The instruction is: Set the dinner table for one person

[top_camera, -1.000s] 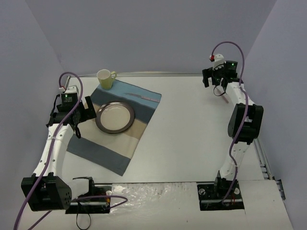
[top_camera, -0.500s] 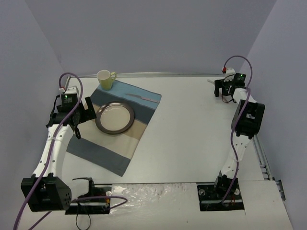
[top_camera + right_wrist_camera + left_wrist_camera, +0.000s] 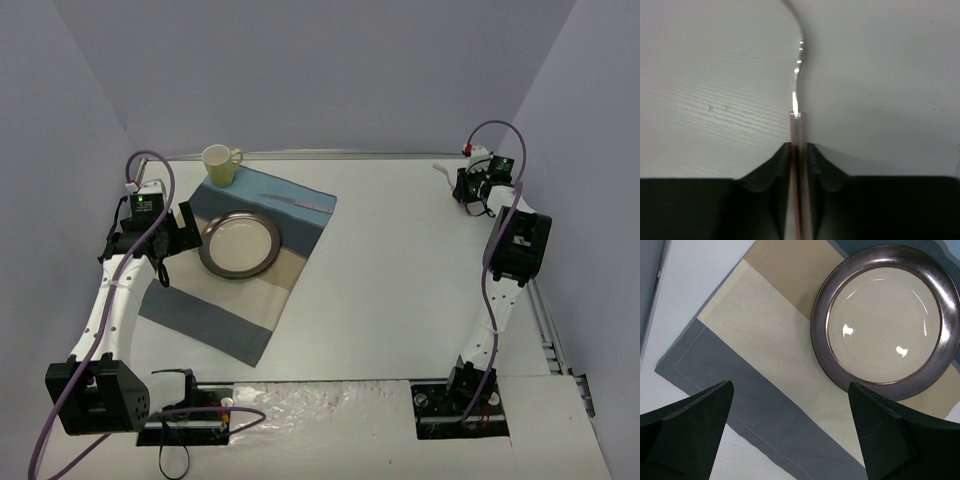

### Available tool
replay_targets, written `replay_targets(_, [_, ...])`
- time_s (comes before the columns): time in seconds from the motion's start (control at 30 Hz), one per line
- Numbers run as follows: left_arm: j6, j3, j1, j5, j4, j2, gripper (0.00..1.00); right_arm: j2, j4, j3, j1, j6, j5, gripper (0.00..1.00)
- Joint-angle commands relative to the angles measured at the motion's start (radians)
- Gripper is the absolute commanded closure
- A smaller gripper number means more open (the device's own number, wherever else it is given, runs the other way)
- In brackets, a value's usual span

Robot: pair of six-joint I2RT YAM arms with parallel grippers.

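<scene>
Left arm rises from its base at the near left corner of the dinner table. The white link slants up along the left edge and the wrist is bent down. Left gripper hangs above the surface near the left edge, jaws spread wide, nothing between them. Right arm is stretched out along the right edge, wrist tipped down at the far right corner. Right gripper sits low, fingers pinched tight on the thin pink handle of a utensil.

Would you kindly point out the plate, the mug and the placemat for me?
plate (image 3: 239, 243), top view, cream centre.
mug (image 3: 219, 172), top view, outer wall.
placemat (image 3: 215, 320), top view, near blue stripe.
</scene>
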Motion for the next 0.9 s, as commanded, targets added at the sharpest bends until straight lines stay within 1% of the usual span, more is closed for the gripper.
replay_targets(0.0, [0.007,0.022,0.009,0.01,0.029,-0.022,0.03,-0.077,0.004,-0.052,0.017,-0.019,-0.047,0.99])
replay_targets(0.07, [0.005,0.022,0.01,0.016,0.03,-0.03,0.03,-0.122,0.003,-0.08,0.035,-0.013,-0.051,1.0])
replay_targets(0.17, [0.004,0.019,0.01,0.025,0.033,-0.048,0.03,-0.208,0.004,-0.117,0.069,0.04,-0.063,1.0])
replay_targets(0.3, [0.0,0.016,0.008,0.043,0.036,-0.073,0.03,-0.336,0.004,-0.192,0.168,0.139,-0.055,1.0])
replay_targets(0.37, [-0.004,0.014,0.007,0.047,0.04,-0.086,0.03,-0.397,0.021,-0.253,0.226,0.214,-0.06,1.0])
replay_targets(0.43, [-0.006,0.01,0.007,0.068,0.048,-0.097,0.03,-0.449,0.058,-0.33,0.28,0.311,-0.084,1.0])
replay_targets(0.5, [-0.005,0.007,0.007,0.086,0.056,-0.107,0.03,-0.51,0.122,-0.444,0.33,0.43,-0.096,1.0])
replay_targets(0.53, [-0.005,0.007,0.004,0.086,0.056,-0.107,0.03,-0.512,0.124,-0.448,0.356,0.434,-0.096,1.0])
replay_targets(0.57, [-0.006,0.006,0.002,0.088,0.059,-0.111,0.03,-0.551,0.172,-0.528,0.391,0.496,-0.114,1.0])
replay_targets(0.7, [-0.005,-0.001,-0.003,0.105,0.069,-0.12,0.03,-0.629,0.256,-0.7,0.513,0.594,-0.16,1.0])
replay_targets(0.87, [0.0,-0.001,-0.004,0.105,0.075,-0.124,0.03,-0.719,0.317,-0.89,0.595,0.666,-0.221,1.0])
